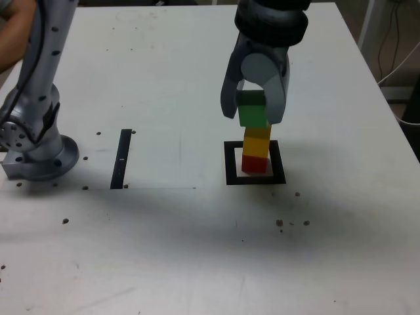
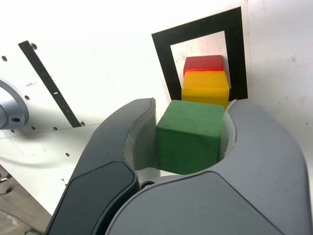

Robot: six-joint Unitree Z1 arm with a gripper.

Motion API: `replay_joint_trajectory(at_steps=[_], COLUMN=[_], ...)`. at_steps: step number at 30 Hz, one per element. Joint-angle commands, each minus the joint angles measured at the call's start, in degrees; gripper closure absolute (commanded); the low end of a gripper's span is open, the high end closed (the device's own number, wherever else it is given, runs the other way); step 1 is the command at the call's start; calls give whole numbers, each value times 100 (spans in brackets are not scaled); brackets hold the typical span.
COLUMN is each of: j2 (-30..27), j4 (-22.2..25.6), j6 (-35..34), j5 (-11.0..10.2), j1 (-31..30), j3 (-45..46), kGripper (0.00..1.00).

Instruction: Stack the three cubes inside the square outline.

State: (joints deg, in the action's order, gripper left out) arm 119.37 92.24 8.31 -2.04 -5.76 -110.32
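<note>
Here, no writing or label is legible on any item. The square outline (image 1: pixel 230 163) holds the red cube (image 1: pixel 254 163), with the yellow cube (image 1: pixel 256 140) stacked on it. My pincer (image 1: pixel 253 113) is clamped on the green cube (image 1: pixel 252 110), which sits directly over the yellow one; I cannot tell whether they touch. The white table (image 1: pixel 170 79) carries a narrow black strip (image 1: pixel 121 159) toward the exterior view's left, near my arm's base (image 1: pixel 39 157).

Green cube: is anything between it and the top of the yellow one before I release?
Nothing visible. The gripper is shut on the green cube, directly above the yellow cube, which sits on the red cube inside the square outline. Whether green already touches yellow is unclear.
</note>
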Motion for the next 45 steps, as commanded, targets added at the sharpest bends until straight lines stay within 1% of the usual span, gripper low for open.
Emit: replay_joint_trajectory(at_steps=[1,14,15,16,18,20,22,24,33,40,45], j2=[69,233,249,262,280,288,286,280,217,-81,-241], j4=[73,48,44,37,20,4,-10,-14,-45,-38,-19], j6=[-31,-40,-40,-39,-34,-29,-25,-26,-31,-31,-31], j5=[30,80,84,92,110,124,131,124,85,-109,-168], j1=[-33,-39,-37,-35,-27,-18,-6,5,47,49,49], j3=[-25,-25,-26,-21,3,31,63,84,163,86,82], kGripper=[63,62,59,53,38,21,7,3,1,1,1])
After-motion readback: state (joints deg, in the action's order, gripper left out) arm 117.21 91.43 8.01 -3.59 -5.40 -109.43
